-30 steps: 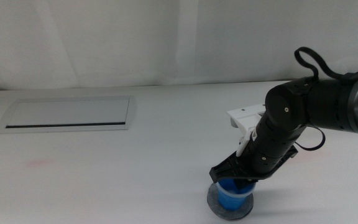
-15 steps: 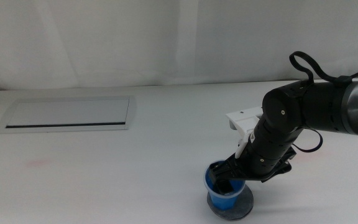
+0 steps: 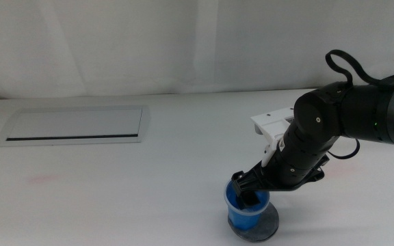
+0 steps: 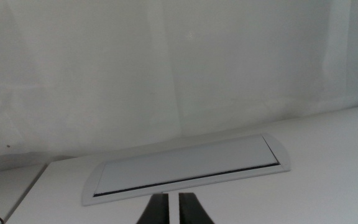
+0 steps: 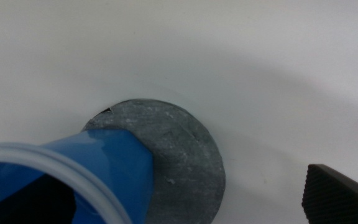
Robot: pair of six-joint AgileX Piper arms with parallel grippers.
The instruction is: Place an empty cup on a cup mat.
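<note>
The blue cup [image 3: 246, 210] with its pale rim stands on the dark grey cup mat [image 3: 271, 223] near the table's front edge, right of centre. My right gripper [image 3: 252, 189] hangs at the cup's rim, open, with one dark jaw dipping into the cup's mouth and the other off to the side. In the right wrist view the cup [image 5: 98, 168] fills the near corner, resting on the mottled mat [image 5: 179, 149], and one jaw stands well clear of its wall. My left gripper [image 4: 173, 210] waits shut at the front left, facing the white panel.
A rectangular white panel [image 3: 74, 125] lies flat at the back left of the white table; it also shows in the left wrist view as a panel [image 4: 185, 163]. A white wall closes the back. The right arm's black body [image 3: 340, 119] reaches in from the right.
The right gripper has opened wide at the cup. The cup stays on the mat. The left arm has not moved.
</note>
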